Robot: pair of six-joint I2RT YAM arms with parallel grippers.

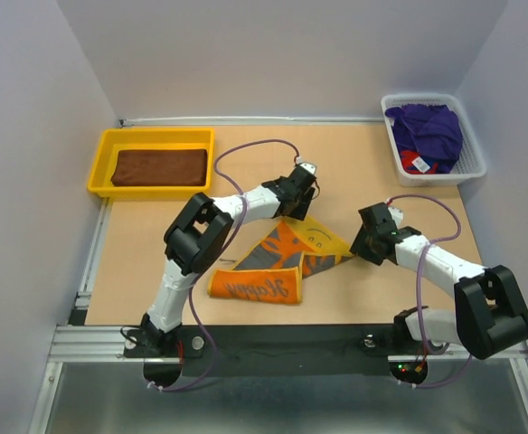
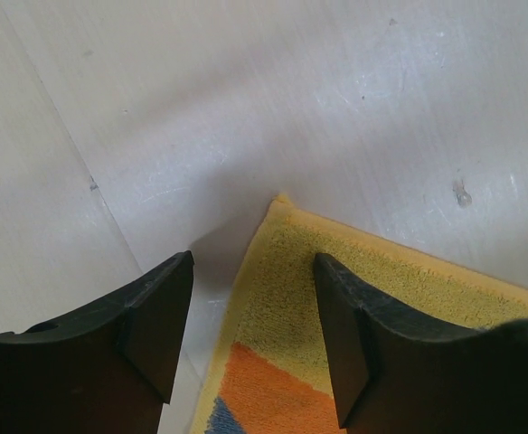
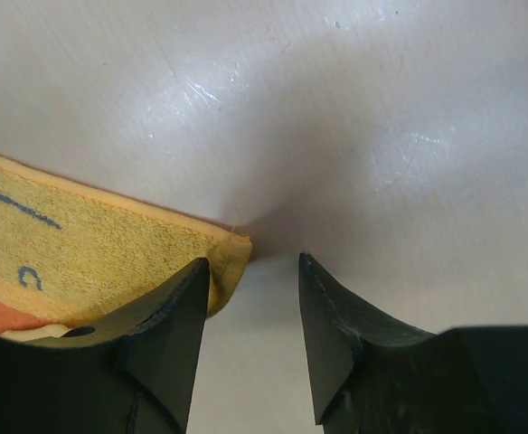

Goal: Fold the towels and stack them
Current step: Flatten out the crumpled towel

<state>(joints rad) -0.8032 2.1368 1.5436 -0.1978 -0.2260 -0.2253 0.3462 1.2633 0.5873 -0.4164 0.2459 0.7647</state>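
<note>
Both arms are down at the orange towel (image 1: 273,264), which lies mid-table (image 1: 146,262), its near-left part doubled over. My left gripper (image 2: 250,271) is at the far corner, jaws apart and clamped on nothing. The yellow-bordered tip pokes up into the gap, and the cloth runs back under one finger. My right gripper (image 3: 253,267) is at the right-hand corner, jaws apart as well. There the corner sits just at the towel-side finger and the gap is mostly over bare table, so I reckon it wants a nudge toward the cloth before closing. The yellow edge runs diagonally from one gripper to the other, each arm nearest its own corner. The brown towel (image 1: 160,167) lies folded in the tray (image 1: 99,176), and the purple towel (image 1: 427,127) is heaped in the basket (image 1: 475,167)
</note>
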